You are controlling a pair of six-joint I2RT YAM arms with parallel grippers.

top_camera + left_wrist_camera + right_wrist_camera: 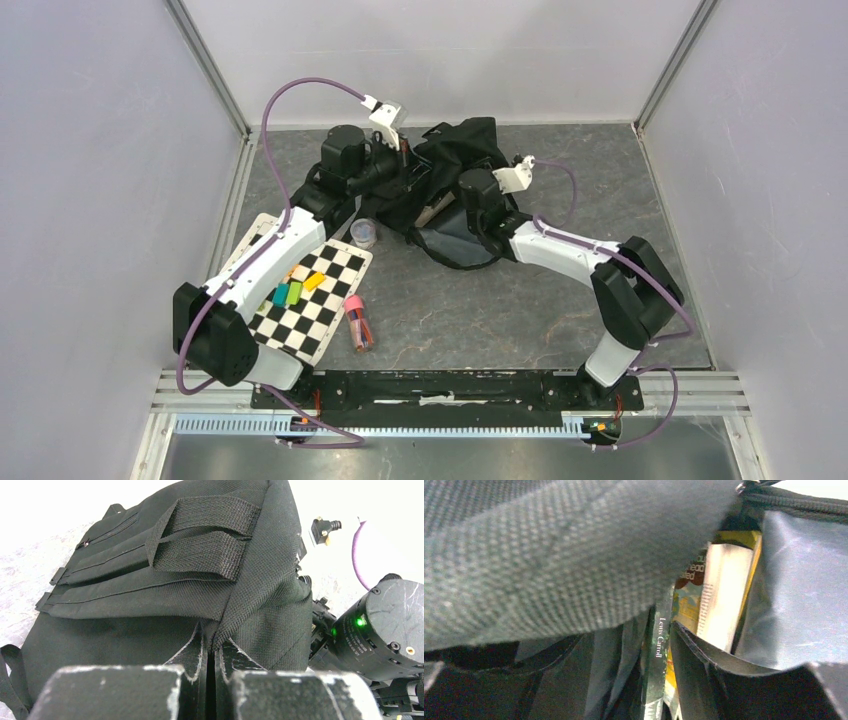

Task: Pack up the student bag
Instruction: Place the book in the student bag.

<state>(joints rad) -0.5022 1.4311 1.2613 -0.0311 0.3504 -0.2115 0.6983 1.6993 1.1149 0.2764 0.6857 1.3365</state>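
The student bag (465, 140) is a black fabric backpack lying at the back middle of the table. My left gripper (403, 160) is at the bag's left edge and is shut on a fold of its black fabric (150, 590), its fingertips (192, 652) pinching the cloth. My right gripper (457, 205) reaches into the bag's opening, past the grey lining (804, 590). It is closing on a thin book (658, 655) with "Lewis Carroll" on the spine, beside another yellow and white book (724, 595). A black flap of the bag (549, 555) hangs over the opening.
A checkerboard (330, 310) lies at the front left under my left arm, with several coloured blocks (294, 290) on it. A small clear jar (364, 233) stands just behind the board. A pink tube (359, 322) lies to the board's right. My right wrist motor (385, 625) is close beside my left gripper.
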